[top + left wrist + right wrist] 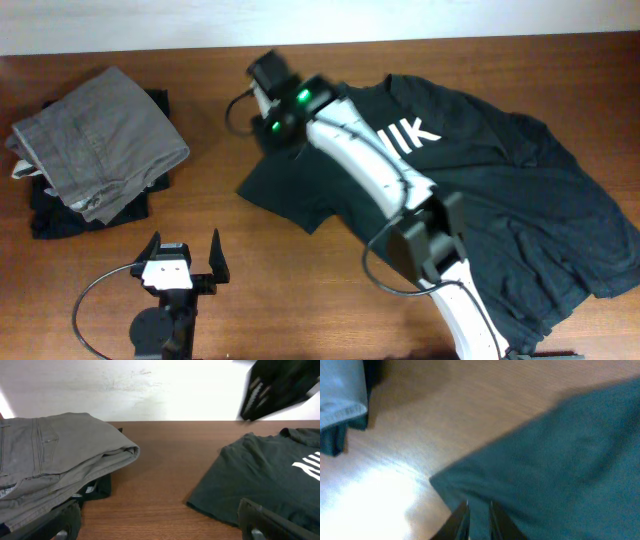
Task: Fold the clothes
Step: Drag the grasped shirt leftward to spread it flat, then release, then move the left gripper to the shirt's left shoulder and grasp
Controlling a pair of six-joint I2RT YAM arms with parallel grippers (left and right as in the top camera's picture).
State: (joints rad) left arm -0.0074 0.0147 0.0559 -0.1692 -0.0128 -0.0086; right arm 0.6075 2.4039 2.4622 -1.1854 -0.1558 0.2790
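The dark charcoal T-shirt [520, 210] lies spread, front up, over the right half of the table, with white lettering [410, 133] on its chest. One sleeve [285, 190] points toward the table's middle. My right arm [345, 140] reaches across the shirt to its upper left part. In the right wrist view, the right gripper [479, 505] moves well above the shirt's edge [470, 485]. Its fingertips stand a narrow gap apart with cloth showing between them. My left gripper [184, 252] [160, 527] rests wide open near the front edge, left of the shirt [260, 475] and holding nothing.
Folded grey trousers [100, 140] [50, 460] lie on a black folded garment [55, 215] [97, 487] at the back left. Bare wood [210, 200] separates that pile from the shirt's sleeve. A white wall runs behind the table's far edge.
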